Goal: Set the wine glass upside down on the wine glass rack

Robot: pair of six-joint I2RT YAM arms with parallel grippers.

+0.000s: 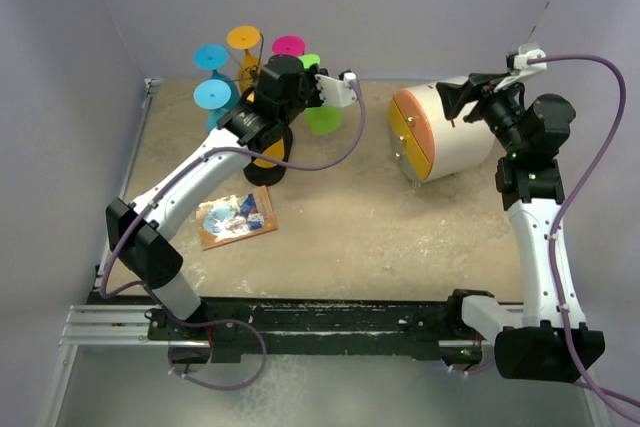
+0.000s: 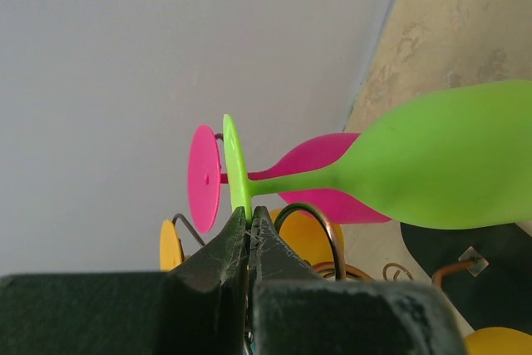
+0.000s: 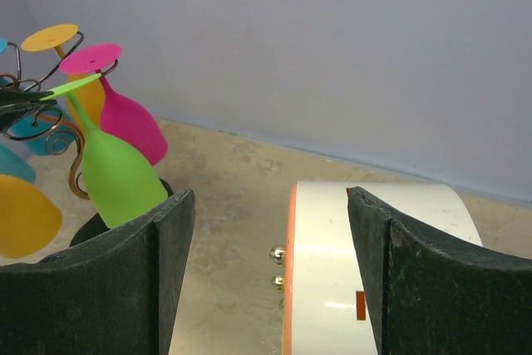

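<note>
The lime-green wine glass [image 2: 440, 160] hangs upside down, bowl low and foot disc [image 2: 235, 168] up, beside the wine glass rack's curled wire arm [image 2: 320, 222]. My left gripper [image 2: 249, 220] is shut on the edge of that foot disc. In the right wrist view the green glass [image 3: 116, 176] leans over the rack's black base [image 3: 91, 226], its foot level with the wire arms [image 3: 50, 135]. From above, my left gripper [image 1: 306, 75] covers most of the rack. My right gripper [image 3: 270, 255] is open and empty over to the right [image 1: 460, 102].
Pink [image 3: 129, 118], orange [image 3: 50, 37], blue [image 1: 212, 95] and yellow [image 3: 25, 214] glasses hang on the rack. A white drum-shaped cabinet [image 1: 455, 132] with an orange front and metal knobs [image 3: 278, 255] lies under the right gripper. A picture card [image 1: 237, 217] lies front left.
</note>
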